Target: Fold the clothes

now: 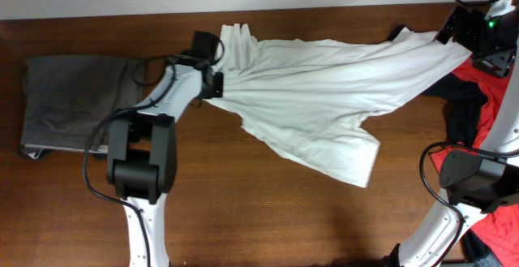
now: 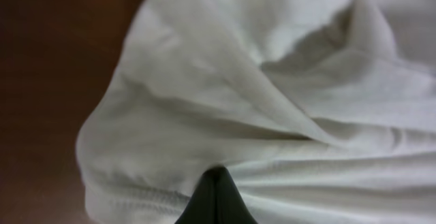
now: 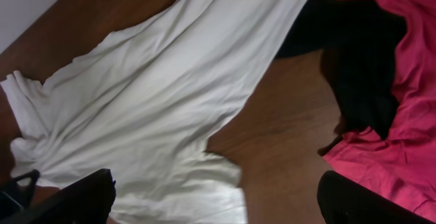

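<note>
you see the white t-shirt (image 1: 308,96) spread across the table (image 1: 243,218), bunched at the left gripper (image 1: 219,87); grey-brown trousers (image 1: 73,105) lie well left of it.

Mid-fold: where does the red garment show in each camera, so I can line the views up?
Overhead: the red garment lies at the far right edge, by the right arm.
Left wrist: not in it.
Right wrist: it takes up the upper right corner and right edge.
Shared landmark: the white T-shirt, seen in all three views.

White links (image 1: 147,226), black joints (image 1: 143,160), black cables (image 1: 85,170), green light (image 1: 491,22)
</note>
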Robot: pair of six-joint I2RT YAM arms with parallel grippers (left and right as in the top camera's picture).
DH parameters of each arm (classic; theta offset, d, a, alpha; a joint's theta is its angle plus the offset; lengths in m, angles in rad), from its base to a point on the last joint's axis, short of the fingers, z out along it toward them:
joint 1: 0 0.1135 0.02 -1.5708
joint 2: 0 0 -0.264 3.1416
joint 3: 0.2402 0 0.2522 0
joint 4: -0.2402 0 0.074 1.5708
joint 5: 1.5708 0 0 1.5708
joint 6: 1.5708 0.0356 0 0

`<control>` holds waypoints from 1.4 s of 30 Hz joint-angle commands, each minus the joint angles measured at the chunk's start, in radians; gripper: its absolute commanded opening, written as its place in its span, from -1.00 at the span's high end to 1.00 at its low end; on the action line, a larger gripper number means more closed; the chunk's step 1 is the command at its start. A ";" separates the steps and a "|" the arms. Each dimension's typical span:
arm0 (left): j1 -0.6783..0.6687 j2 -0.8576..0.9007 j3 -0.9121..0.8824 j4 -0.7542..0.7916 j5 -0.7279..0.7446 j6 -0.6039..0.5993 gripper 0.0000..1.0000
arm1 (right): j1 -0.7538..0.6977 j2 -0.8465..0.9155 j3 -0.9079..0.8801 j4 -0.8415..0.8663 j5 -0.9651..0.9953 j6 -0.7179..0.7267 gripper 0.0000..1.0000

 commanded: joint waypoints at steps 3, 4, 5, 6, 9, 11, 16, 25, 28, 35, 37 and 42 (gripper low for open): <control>0.101 0.149 -0.051 0.058 -0.093 0.076 0.99 | 0.002 0.002 -0.005 -0.006 0.006 0.004 -0.98; 0.109 0.149 -0.051 0.082 -0.094 0.076 0.99 | 0.002 0.002 -0.005 -0.006 0.006 0.004 -0.98; 0.114 0.148 -0.048 0.098 -0.094 0.076 1.00 | 0.002 0.002 -0.005 -0.006 0.006 0.004 -0.97; 0.117 0.143 -0.036 0.106 -0.094 0.076 0.99 | 0.002 0.002 -0.005 -0.006 0.006 0.004 -0.97; 0.114 0.129 0.046 0.084 -0.094 0.098 0.99 | 0.002 0.002 -0.005 -0.006 0.006 0.004 -0.98; 0.104 0.106 0.139 0.021 -0.094 0.098 0.99 | 0.002 0.002 -0.005 -0.006 0.006 0.004 -0.98; 0.070 0.016 0.406 -0.230 -0.079 0.089 0.92 | 0.002 0.002 -0.005 -0.006 0.006 0.004 -0.98; -0.072 -0.139 0.564 -0.629 0.261 0.013 0.92 | 0.002 0.002 -0.005 -0.006 0.006 0.004 -0.98; -0.150 -0.132 0.553 -0.697 0.278 0.002 0.93 | 0.002 0.002 -0.005 -0.006 0.006 0.004 -0.98; -0.334 -0.131 0.376 -0.709 0.277 -0.018 0.99 | 0.002 0.002 -0.005 -0.006 0.006 0.004 -0.98; -0.376 -0.131 0.303 -0.674 0.278 -0.024 0.99 | 0.002 0.002 -0.005 -0.006 0.006 0.004 -0.98; -0.473 -0.131 0.108 -0.513 0.302 -0.071 0.99 | 0.002 0.002 -0.005 -0.006 0.006 0.004 -0.97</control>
